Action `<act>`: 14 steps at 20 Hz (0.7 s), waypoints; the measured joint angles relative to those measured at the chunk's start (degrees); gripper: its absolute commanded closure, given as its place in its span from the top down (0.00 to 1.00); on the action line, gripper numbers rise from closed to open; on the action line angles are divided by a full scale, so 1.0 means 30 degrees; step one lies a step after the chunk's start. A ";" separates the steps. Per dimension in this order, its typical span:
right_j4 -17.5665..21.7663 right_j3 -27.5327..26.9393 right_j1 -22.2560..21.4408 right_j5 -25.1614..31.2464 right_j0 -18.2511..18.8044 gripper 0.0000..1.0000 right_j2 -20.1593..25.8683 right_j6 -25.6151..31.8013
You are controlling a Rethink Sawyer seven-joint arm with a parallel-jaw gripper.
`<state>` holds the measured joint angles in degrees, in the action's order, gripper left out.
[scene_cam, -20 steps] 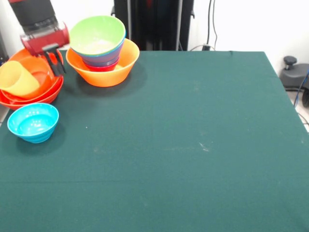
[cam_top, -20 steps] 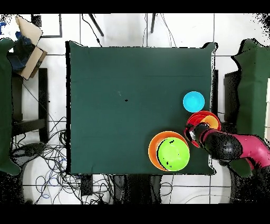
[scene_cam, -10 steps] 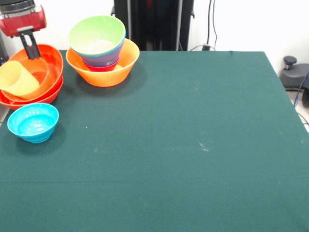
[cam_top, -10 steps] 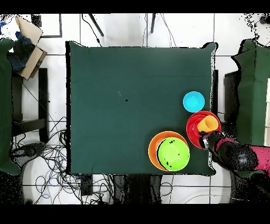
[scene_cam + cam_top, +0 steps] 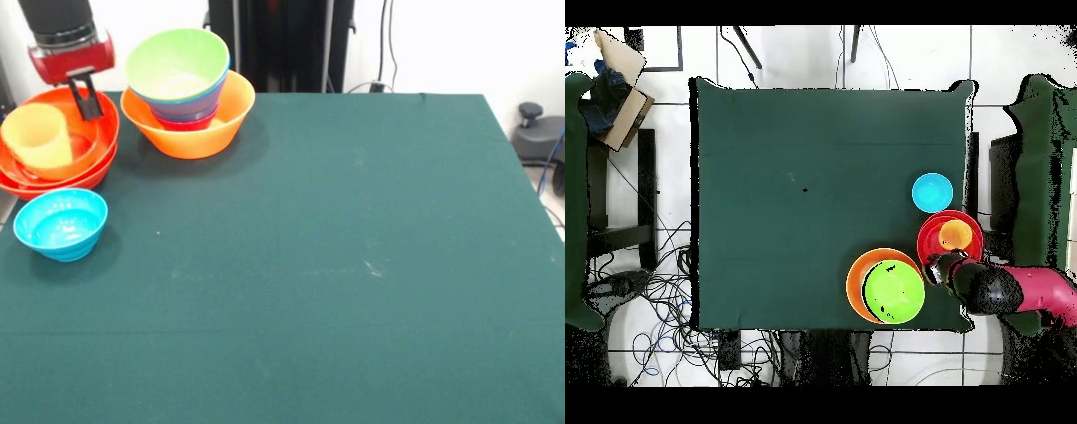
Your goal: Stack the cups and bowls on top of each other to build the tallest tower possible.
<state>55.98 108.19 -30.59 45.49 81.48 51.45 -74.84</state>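
The translucent pale-yellow plastic tumbler [image 5: 37, 135] stood upright inside 2 nested red-orange bowls [image 5: 95, 159] at the green tabletop [image 5: 335, 265] edge, probably parked there for later stacking. The pincer [image 5: 86, 97] hung just behind it, holding nothing; whether wide or narrow I cannot tell. Nearby, the tower [image 5: 187, 88] sat in the large light-orange bowl [image 5: 203, 132], lime bowl [image 5: 177, 62] topmost. A small cyan bowl [image 5: 60, 224] stood alone.

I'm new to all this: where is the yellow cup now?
In the front view the cup stands upright inside the red-orange bowls at the table's far left, behind the cyan bowl and left of the tower.
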 measured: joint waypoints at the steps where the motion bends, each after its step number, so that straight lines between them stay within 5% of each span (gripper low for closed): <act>1: 0.0083 -0.0006 0.0049 -0.0004 -0.0124 0.00 -0.0080 0.0000; 8: 0.0841 -0.0083 0.0728 -0.0008 -0.0944 0.00 -0.0774 0.0000; 9: 0.1175 -0.0146 0.0922 -0.0004 -0.1071 1.00 -0.0948 0.0000; 14: 0.1210 -0.0291 0.1133 -0.0002 -0.1089 1.00 -0.1015 0.0000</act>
<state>59.61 107.32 -27.19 45.49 78.21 48.40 -74.84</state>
